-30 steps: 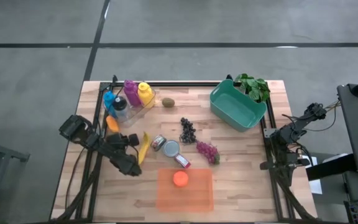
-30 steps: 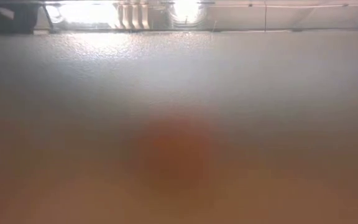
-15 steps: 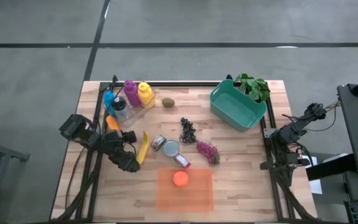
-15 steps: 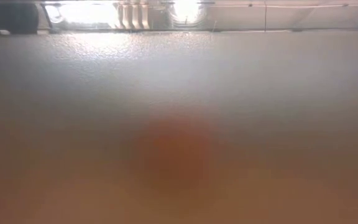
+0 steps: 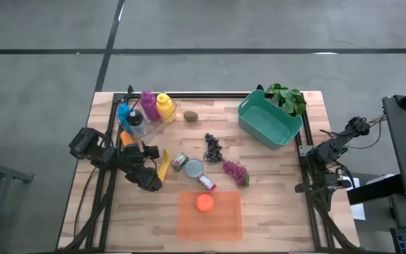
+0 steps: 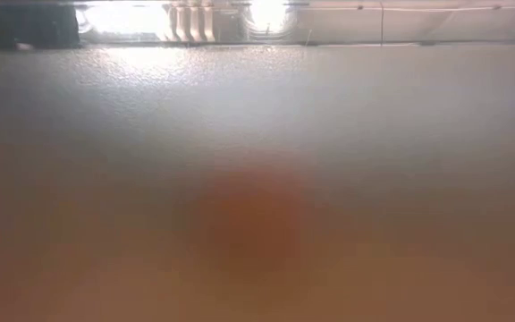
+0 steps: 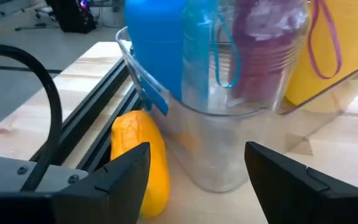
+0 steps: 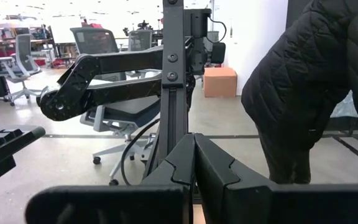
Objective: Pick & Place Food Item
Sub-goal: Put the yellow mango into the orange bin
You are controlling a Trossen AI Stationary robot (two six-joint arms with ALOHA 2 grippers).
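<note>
My left gripper (image 5: pixel 144 153) (image 7: pixel 196 155) is open and low over the table's left part. It points toward the far edge, at a clear bin (image 5: pixel 146 120) (image 7: pixel 229 137) of blue, purple and yellow bottles. An orange-yellow fruit (image 5: pixel 127 139) (image 7: pixel 140 158) lies on the table by the bin's near left corner, just beyond my left finger. A banana (image 5: pixel 162 166) lies to the right of the gripper. An orange tray (image 5: pixel 210 224) near the near edge holds an orange fruit (image 5: pixel 204 202). My right gripper (image 8: pixel 194 146) is shut and parked just inside the table's right edge.
Mid-table lie dark grapes (image 5: pixel 213 147), red grapes (image 5: pixel 235 171), a kiwi (image 5: pixel 191 116), two tins (image 5: pixel 187 165) and a small red can (image 5: pixel 208 183). A teal tub (image 5: pixel 270 120) with greens (image 5: pixel 287 97) behind it stands far right. The low view is blocked by the tray. A person in a dark jacket (image 8: pixel 322 74) stands beyond the right arm.
My left arm has shifted a little toward the table's right and far side, which brings the gripper closer to the banana and the bottle bin. Nothing on the table has moved.
</note>
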